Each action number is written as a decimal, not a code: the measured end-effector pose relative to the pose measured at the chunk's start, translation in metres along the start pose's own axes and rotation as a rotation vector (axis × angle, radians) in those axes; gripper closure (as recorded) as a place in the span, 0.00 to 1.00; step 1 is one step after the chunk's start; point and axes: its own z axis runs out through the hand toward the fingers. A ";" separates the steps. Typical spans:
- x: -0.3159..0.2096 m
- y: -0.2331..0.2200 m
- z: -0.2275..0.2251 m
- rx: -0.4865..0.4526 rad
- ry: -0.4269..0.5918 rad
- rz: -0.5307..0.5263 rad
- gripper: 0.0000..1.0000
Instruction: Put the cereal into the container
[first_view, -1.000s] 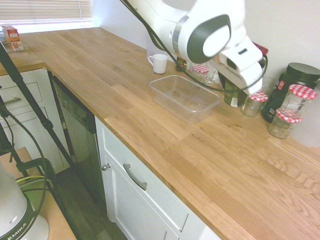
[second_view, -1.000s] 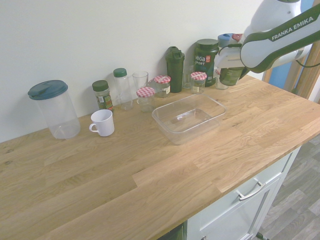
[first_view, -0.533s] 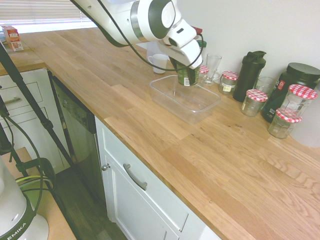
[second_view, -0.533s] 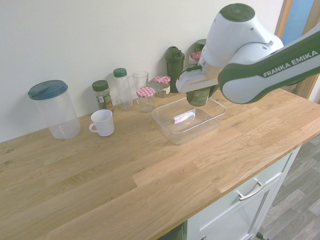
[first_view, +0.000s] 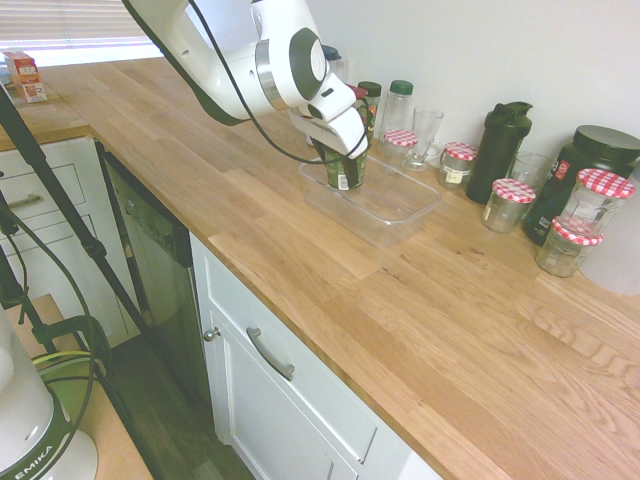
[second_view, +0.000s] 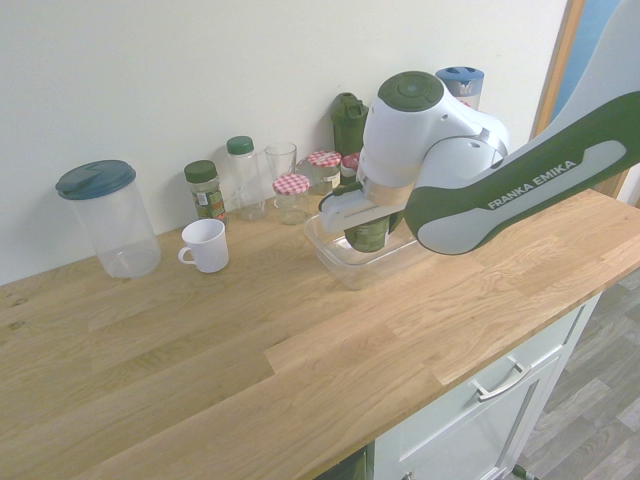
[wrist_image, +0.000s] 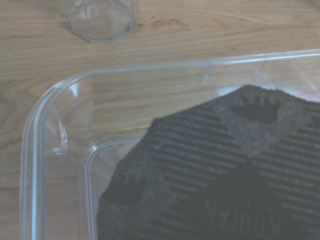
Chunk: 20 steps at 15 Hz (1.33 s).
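Observation:
The cereal (first_view: 345, 171) is a short green printed cup with a small white label. My gripper (first_view: 339, 150) is shut on it from above. The cup hangs low inside one end of the container (first_view: 411, 214), a shallow clear plastic tub on the wooden counter. In the second exterior view the cereal (second_view: 368, 233) sits under the gripper (second_view: 364, 214), within the container's (second_view: 345, 271) walls; whether it touches the floor I cannot tell. The wrist view shows the dark printed cup (wrist_image: 225, 175) over a rounded corner of the container (wrist_image: 50, 100).
Along the wall stand red-checkered jars (first_view: 597, 199), a dark shaker (first_view: 500, 150), a black tub (first_view: 592, 155), a drinking glass (first_view: 425, 135) and green-capped bottles (second_view: 241, 175). A white mug (second_view: 205, 245) and a lidded clear jug (second_view: 108, 218) stand further along. The counter's front edge (first_view: 300, 320) is near.
The arm has swung from the jars at the wall over to the container, carrying the cereal, and has come down with it into the tub's end.

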 end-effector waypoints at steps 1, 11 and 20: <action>0.002 -0.004 0.005 -0.001 -0.003 0.004 1.00; 0.017 -0.018 0.044 -0.019 -0.056 0.030 1.00; 0.020 -0.016 0.058 -0.034 -0.078 0.042 0.00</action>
